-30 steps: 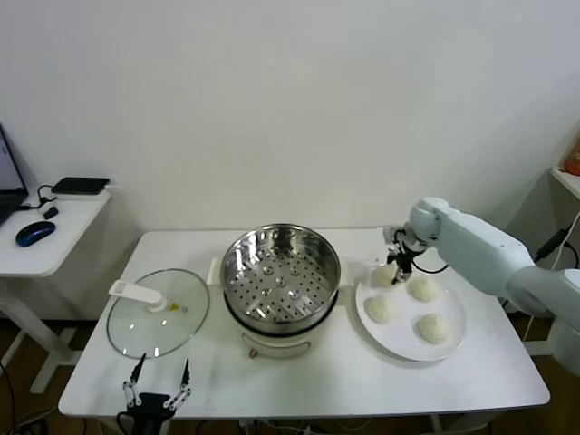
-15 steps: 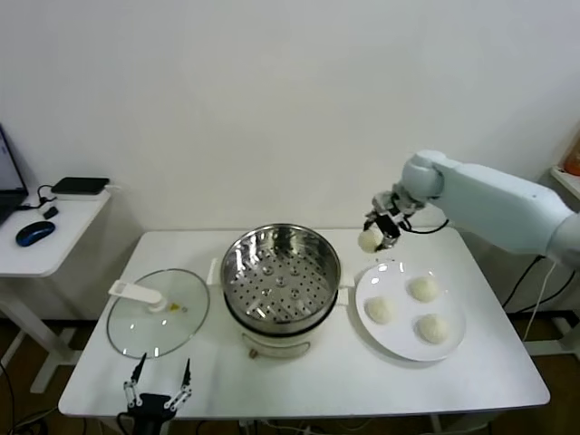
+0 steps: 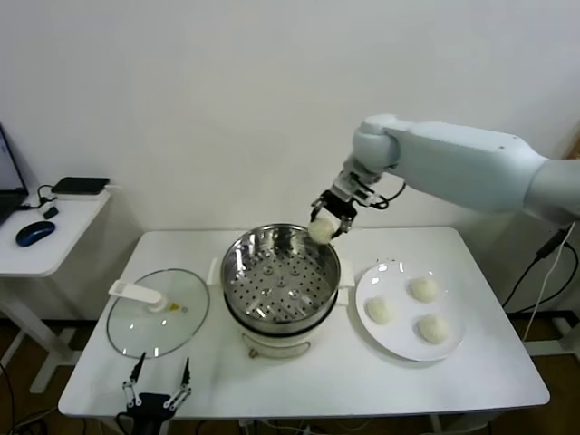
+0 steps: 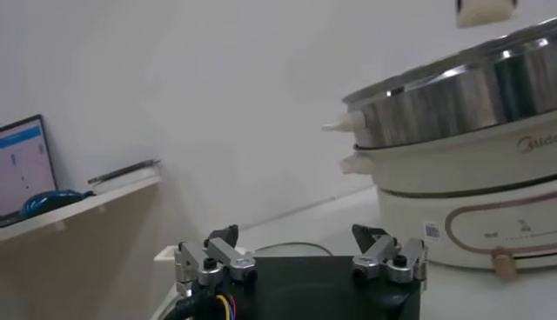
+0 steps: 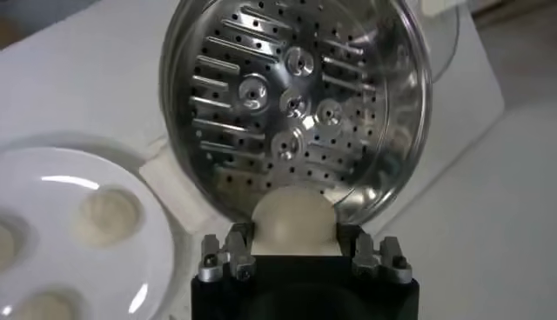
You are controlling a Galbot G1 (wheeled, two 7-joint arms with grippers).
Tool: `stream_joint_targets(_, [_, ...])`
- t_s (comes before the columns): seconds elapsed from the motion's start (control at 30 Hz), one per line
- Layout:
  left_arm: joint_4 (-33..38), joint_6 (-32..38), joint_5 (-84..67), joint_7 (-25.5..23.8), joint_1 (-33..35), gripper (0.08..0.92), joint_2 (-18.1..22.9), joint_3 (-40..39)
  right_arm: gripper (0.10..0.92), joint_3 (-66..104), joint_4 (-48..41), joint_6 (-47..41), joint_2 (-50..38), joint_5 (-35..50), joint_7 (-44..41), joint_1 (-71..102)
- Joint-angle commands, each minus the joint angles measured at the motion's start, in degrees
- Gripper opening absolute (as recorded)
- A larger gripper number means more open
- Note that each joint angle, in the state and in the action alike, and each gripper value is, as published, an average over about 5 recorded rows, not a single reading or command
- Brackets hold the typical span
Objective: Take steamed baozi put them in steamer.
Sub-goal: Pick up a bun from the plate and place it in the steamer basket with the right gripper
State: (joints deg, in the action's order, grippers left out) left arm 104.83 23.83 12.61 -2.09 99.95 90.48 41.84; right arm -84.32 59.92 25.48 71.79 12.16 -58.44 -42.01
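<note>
We hold one creamy white round baozi clamped in our right gripper above the far rim of the shiny steel steamer, ready to lower it onto the perforated tray, while our left gripper waits open near the table's front edge.

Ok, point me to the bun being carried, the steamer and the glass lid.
carried bun (image 3: 321, 230), head view, its rounded side.
steamer (image 3: 237, 259), head view, left steel rim.
glass lid (image 3: 181, 319), head view, bare glass.

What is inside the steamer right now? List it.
Only the bare perforated tray shows inside the steamer; no bun lies there yet. Whatever sits below the tray is hidden.
</note>
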Motion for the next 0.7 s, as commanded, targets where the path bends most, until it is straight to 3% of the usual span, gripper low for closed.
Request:
stream_joint_targets(0.03, [0.0, 0.1, -0.2, 0.1, 0.0, 0.823, 0.1, 0.3, 0.636, -0.2, -18.0, 18.0, 15.2, -6.4, 0.1, 4.8])
stream_joint_targets(0.7, [-1.0, 0.3, -0.2, 0.1, -0.7, 0.823, 0.4, 0.6, 0.637, 4.6, -29.5, 24.5, 20.3, -13.6, -2.2, 15.6])
